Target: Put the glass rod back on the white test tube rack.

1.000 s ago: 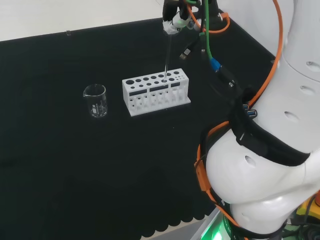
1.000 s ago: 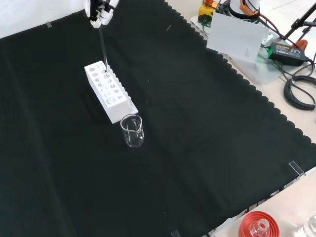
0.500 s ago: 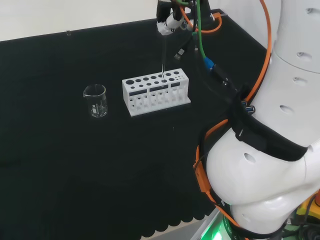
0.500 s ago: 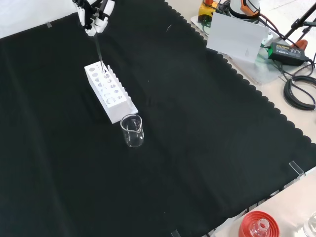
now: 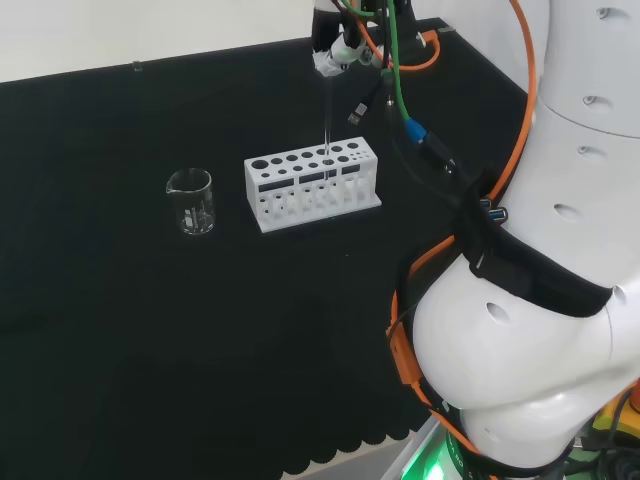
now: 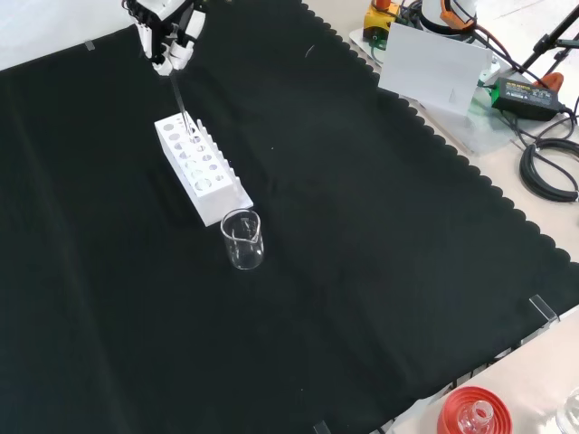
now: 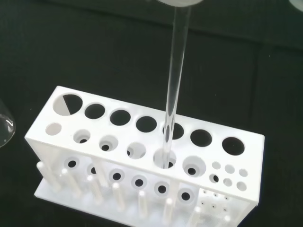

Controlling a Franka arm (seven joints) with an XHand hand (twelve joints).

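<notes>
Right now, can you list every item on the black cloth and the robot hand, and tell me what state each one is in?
Clear glass rod: upright, held at its top, lower end in a hole of the rack.
White plastic test tube rack: standing upright on the cloth, the rod in one hole.
Small clear glass beaker: upright, looks empty, standing apart from the rack.
Robot hand: fingers curled round the rod's top, above the rack.

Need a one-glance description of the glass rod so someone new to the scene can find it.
Start at the white test tube rack near the middle of the black cloth, with a small clear beaker beside it. Rising almost upright from a hole in the rack is the glass rod, its top held by the robot hand. It is thin, clear and solid, and nothing else stands in the rack.
</notes>
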